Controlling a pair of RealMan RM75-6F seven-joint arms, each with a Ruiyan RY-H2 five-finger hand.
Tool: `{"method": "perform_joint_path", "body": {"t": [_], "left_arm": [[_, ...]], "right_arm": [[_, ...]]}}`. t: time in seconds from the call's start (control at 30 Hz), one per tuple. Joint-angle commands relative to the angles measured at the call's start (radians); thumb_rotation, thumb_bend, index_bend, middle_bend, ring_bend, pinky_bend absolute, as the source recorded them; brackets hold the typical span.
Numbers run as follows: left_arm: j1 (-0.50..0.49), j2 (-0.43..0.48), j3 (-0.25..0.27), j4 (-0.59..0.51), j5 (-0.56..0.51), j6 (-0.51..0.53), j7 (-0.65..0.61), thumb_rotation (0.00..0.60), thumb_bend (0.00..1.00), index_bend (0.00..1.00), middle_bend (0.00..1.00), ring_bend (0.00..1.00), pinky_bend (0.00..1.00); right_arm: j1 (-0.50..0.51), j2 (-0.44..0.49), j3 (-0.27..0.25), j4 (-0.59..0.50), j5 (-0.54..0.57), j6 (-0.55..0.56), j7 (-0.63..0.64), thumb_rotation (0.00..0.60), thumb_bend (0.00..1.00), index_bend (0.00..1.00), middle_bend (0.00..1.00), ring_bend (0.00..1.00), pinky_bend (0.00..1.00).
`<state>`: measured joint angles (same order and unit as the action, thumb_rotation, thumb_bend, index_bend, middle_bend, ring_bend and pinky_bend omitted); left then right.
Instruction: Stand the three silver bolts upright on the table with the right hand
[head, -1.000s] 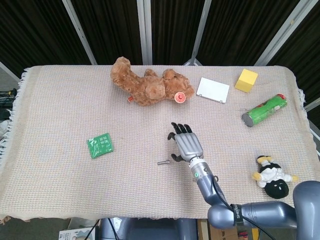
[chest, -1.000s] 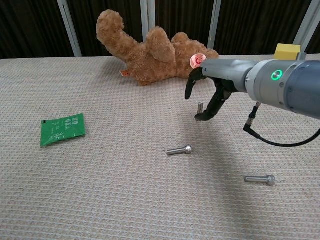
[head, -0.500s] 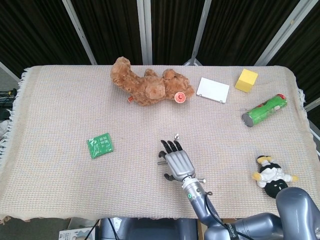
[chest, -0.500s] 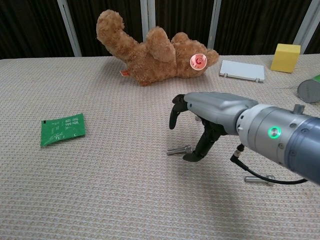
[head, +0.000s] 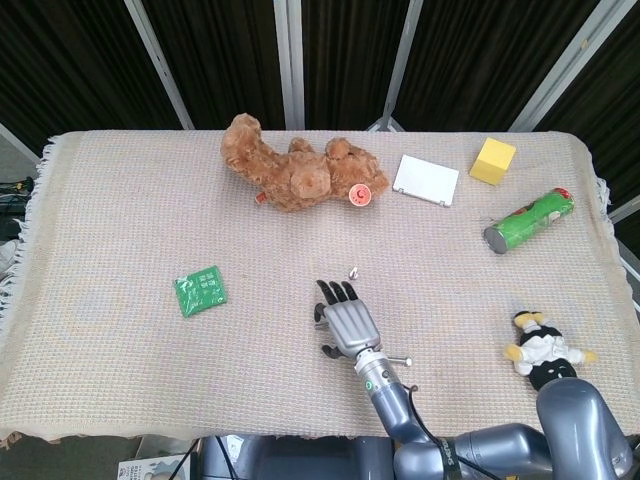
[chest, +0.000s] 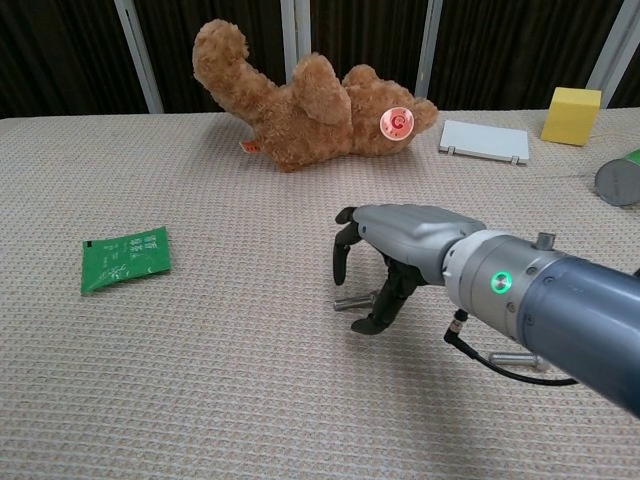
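One silver bolt (head: 353, 271) stands upright on the woven cloth just beyond my right hand (head: 347, 325); the chest view hides it behind the hand. A second bolt (chest: 353, 301) lies flat under my right hand (chest: 388, 262), whose fingers arch down over it. The thumb is on the near side of this bolt and the other fingers on the far side, and nothing is gripped. A third bolt (head: 398, 361) lies flat to the right of the wrist, and the forearm partly hides this same bolt (chest: 515, 357) in the chest view. The left hand is out of sight.
A brown teddy bear (head: 295, 175) lies at the back centre, with a white box (head: 426, 180) and a yellow block (head: 493, 161) to its right. A green can (head: 528, 220) and a penguin toy (head: 545, 355) are at the right. A green packet (head: 200, 291) is at the left.
My right hand left the upright bolt, came toward the near edge and to the left, and dropped over the lying bolt. The first bolt stays standing.
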<state>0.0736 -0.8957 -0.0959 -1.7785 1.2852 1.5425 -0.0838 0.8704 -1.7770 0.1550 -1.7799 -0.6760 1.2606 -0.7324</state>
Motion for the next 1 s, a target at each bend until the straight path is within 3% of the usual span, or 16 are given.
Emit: {"method": "perform_joint_path", "body": {"t": [0.03,0.33,1.0], "left_arm": [[-0.001,0.0,0.001,0.0,0.0,-0.002,0.002,0.6,0.08,0.03,0.03,0.0,0.06],[-0.001,0.0,-0.002,0.0,-0.006,-0.002,0.003,0.6,0.08,0.03,0.03,0.0,0.06],[-0.002,-0.003,-0.004,0.001,-0.007,0.001,0.011,0.6,0.08,0.03,0.03,0.0,0.06]], "right_arm": [[0.007,-0.016,0.012,0.024,0.014,-0.016,-0.004,0.6,0.27,0.46,0.0,0.0,0.05],[0.027,-0.055,0.045,0.112,0.065,-0.079,-0.012,0.6,0.37,0.47,0.0,0.0,0.05],[0.027,-0.063,0.066,0.155,0.079,-0.112,-0.006,0.6,0.39,0.55,0.0,0.0,0.05]]}}
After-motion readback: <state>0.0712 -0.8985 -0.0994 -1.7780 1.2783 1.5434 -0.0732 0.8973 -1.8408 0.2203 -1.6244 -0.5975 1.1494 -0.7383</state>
